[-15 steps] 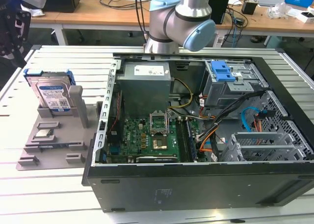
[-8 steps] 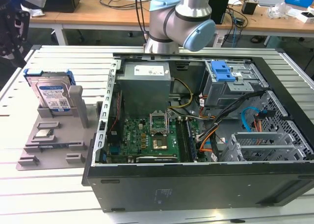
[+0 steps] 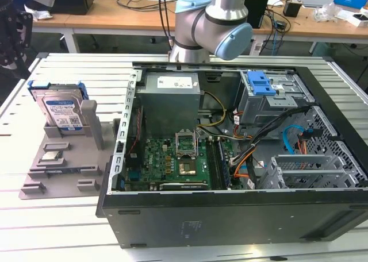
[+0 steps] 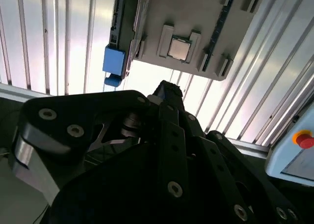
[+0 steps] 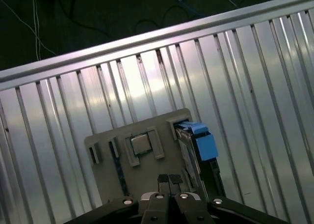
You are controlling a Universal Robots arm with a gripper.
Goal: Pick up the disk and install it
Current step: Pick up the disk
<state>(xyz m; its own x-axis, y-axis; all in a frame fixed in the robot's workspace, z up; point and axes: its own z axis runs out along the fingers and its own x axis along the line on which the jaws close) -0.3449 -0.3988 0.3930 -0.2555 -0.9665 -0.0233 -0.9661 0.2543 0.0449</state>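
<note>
Print on the disk [image 3: 60, 110] is unreadably small.

Electronics lab or workshop: an opened desktop computer case [image 3: 230, 222] on a slotted aluminium worktable [image 3: 57, 230], cable-strewn wooden benches [image 3: 109, 12] beyond.

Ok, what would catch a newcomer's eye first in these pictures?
The open computer case dominates the exterior view's middle and right, its green circuit board exposed. On the exterior view's left the disk stands upright in a grey holder, outside the case. The robot arm rises behind the case.
</note>
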